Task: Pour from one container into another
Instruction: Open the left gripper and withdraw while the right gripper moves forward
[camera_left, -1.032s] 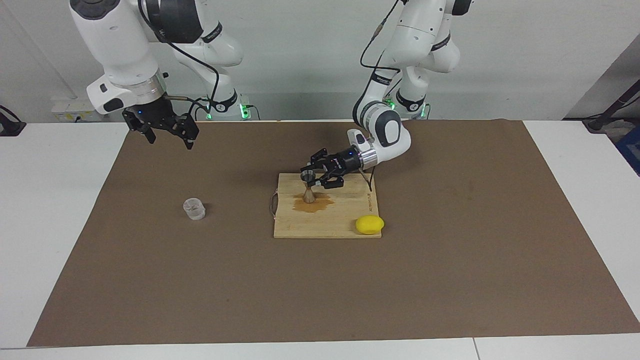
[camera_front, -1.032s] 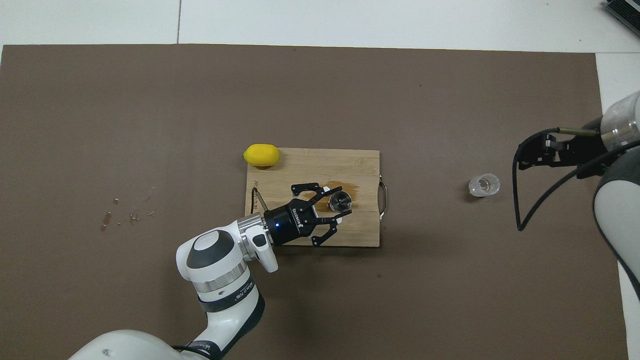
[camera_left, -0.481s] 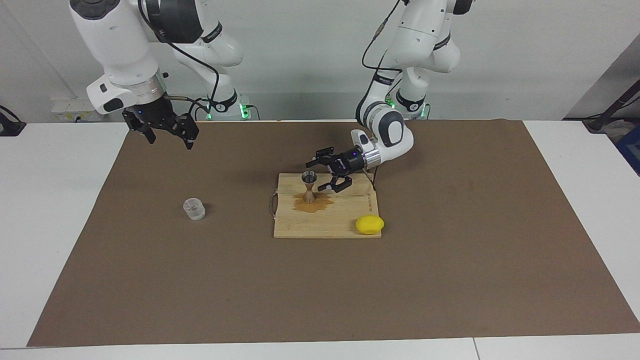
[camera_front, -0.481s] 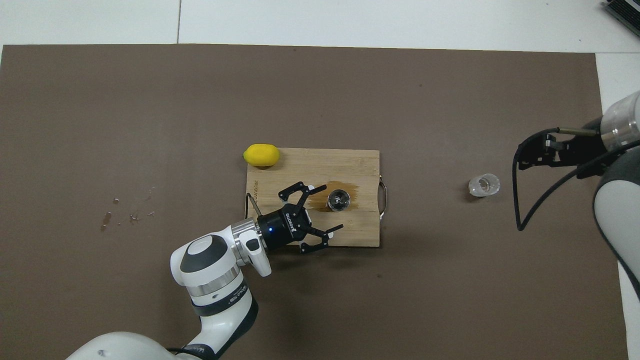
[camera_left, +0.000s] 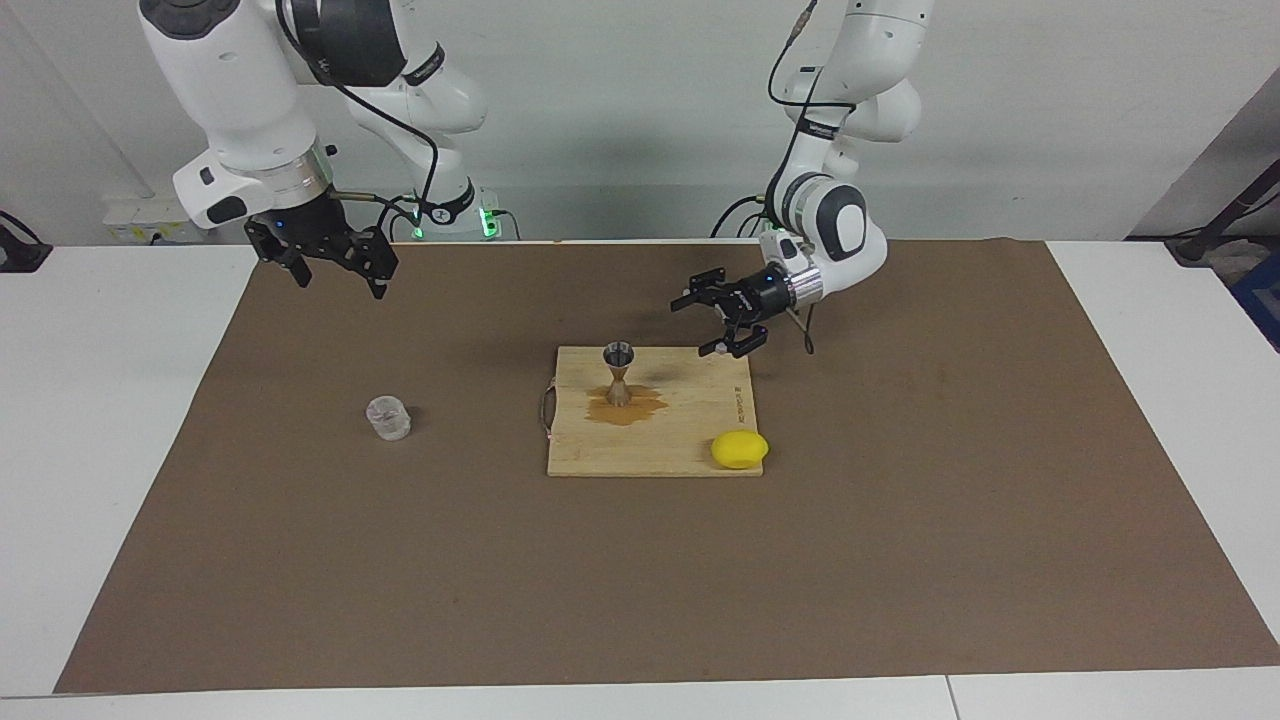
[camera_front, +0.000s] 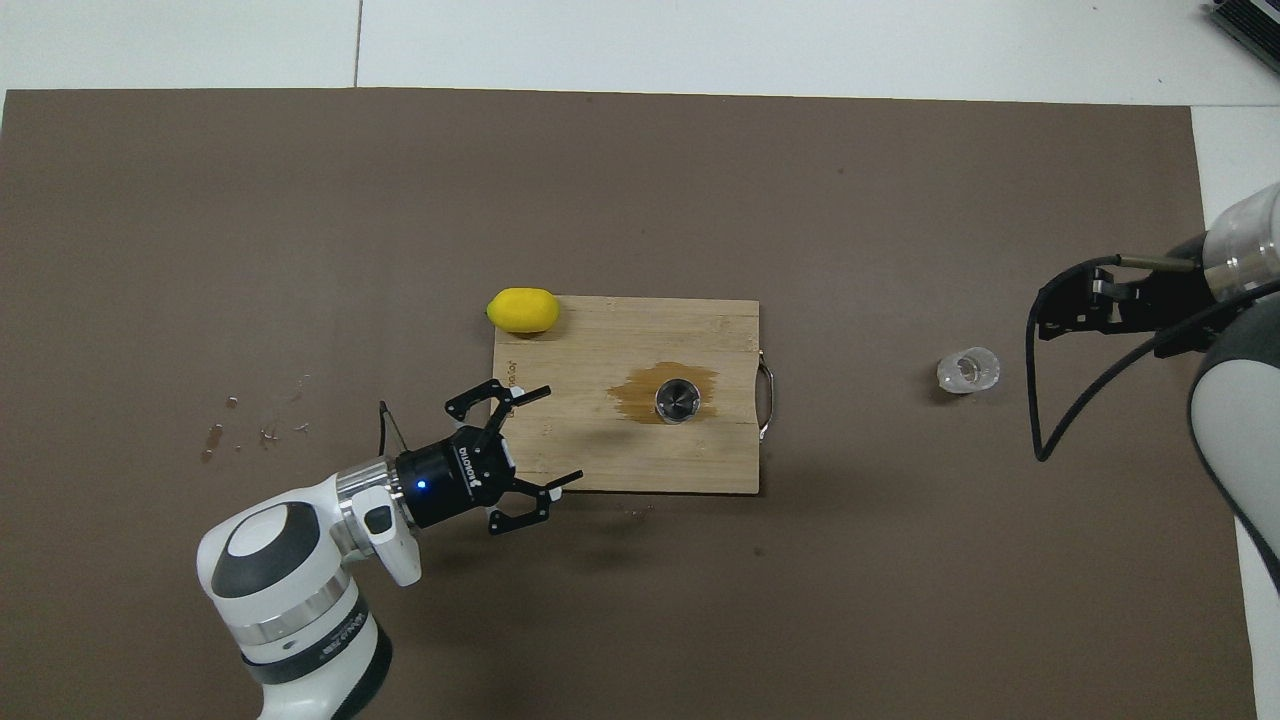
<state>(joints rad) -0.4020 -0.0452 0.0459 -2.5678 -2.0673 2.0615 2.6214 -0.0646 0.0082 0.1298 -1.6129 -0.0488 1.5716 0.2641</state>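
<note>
The small clear glass cup (camera_left: 388, 418) (camera_front: 968, 370) stands upright on the brown mat toward the right arm's end. The metal jigger (camera_left: 618, 372) (camera_front: 678, 399) stands upright on the wooden cutting board (camera_left: 660, 445) (camera_front: 620, 330), in a brown puddle (camera_left: 640, 408). My left gripper (camera_left: 703, 325) (camera_front: 555, 435) hangs open and holds nothing, over the board's edge at the left arm's end, well apart from the jigger. My right gripper (camera_left: 340, 280) (camera_front: 1050, 318) waits open in the air, over the mat beside the cup and apart from it.
A yellow lemon (camera_left: 740, 449) (camera_front: 523, 310) lies at the board's corner farthest from the robots, toward the left arm's end. A metal handle (camera_front: 766, 400) sticks out of the board toward the cup. Small drops (camera_front: 260, 425) spot the mat toward the left arm's end.
My left gripper has opened off the jigger and drawn back toward its own arm's end of the board. The jigger stays upright. The right arm has not moved.
</note>
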